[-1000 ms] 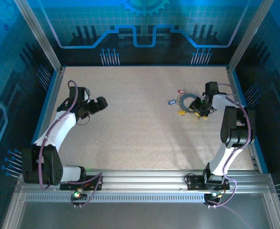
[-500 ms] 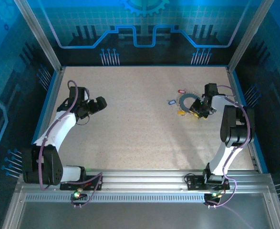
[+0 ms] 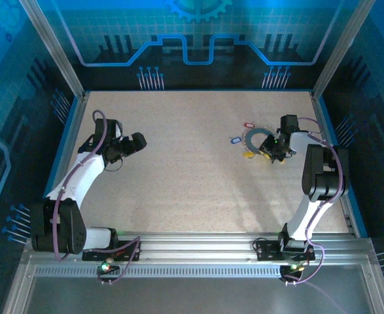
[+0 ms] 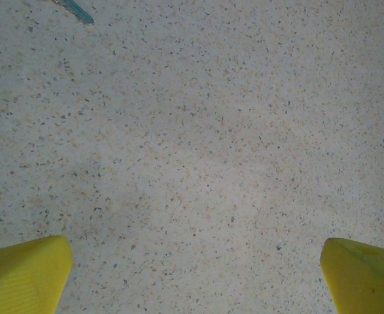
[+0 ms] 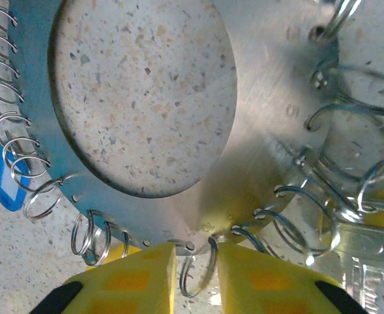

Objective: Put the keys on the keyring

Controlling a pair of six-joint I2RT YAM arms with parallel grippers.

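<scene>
bench (image 4: pixel 192 131): matt speckled top, stone-chip look, faintly grainy as far as we can tell
keyring (image 5: pixel 263 98): brushed metal plate, satin sheen, fine scratch lines, tiny stamped marks by the holes
wire loops (image 5: pixel 12 157) on its rim: thin bright silvery wire, glossy
blue key tag (image 5: pixel 8 186): smooth plastic, we'd call it slightly glossy
key (image 5: pixel 368 261): bare silvery metal, duller shine
right hand (image 5: pixel 195 265) pads (image 5: pixel 146 281): yellow, matt, rubbery-looking to us, faint square pattern
left hand (image 4: pixel 196 261) pads (image 4: pixel 25 275): same yellow stuff, fine ribbing
arms (image 3: pixel 80 180): smooth white shells, plastic-looking, black joints
front rail (image 3: pixel 198 243): grooved silver metal, matt
</scene>
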